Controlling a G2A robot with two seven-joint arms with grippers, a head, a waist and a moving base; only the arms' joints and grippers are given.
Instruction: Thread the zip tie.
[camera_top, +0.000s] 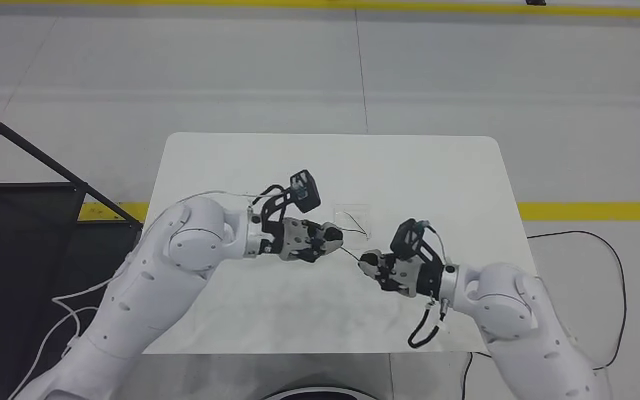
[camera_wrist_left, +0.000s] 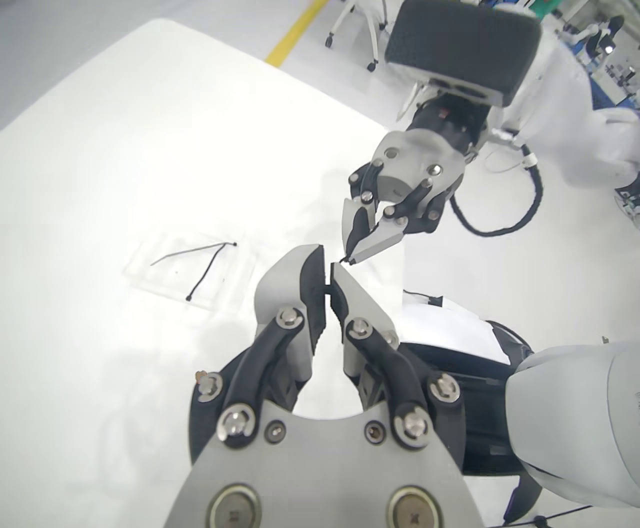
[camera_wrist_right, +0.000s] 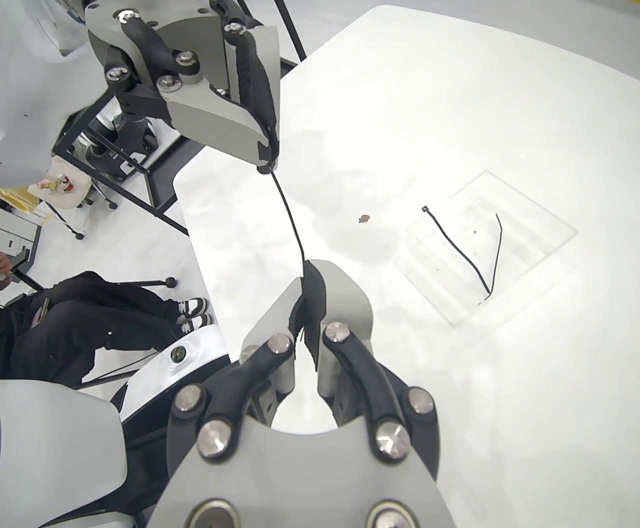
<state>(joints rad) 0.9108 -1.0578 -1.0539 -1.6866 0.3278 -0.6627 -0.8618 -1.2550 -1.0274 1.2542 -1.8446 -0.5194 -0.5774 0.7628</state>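
The left gripper (camera_wrist_left: 326, 267) has its fingers pressed together on one end of a thin black zip tie (camera_wrist_right: 289, 215). The right gripper (camera_wrist_right: 306, 274) is clenched on the other end. So the tie runs in a light curve from one pair of fingertips to the other, held above the white table (camera_top: 420, 170). The two grippers are near each other, with their tips almost facing.

Beyond the fingertips of both grippers, a flat clear tray (camera_wrist_right: 530, 235) lies on the table, well apart from the held tie. In it lie two spare ties (camera_wrist_right: 452, 245), which come together near one end. Between the right fingers and the tray there is a small brown crumb (camera_wrist_right: 364, 218) on the table.

The table is plain white and has rounded corners. Around it the floor (camera_top: 200, 60) is pale grey, with a yellow line (camera_top: 580, 211) painted on it. Far behind the right gripper, chairs on wheels (camera_wrist_left: 360, 25) stand on this floor.
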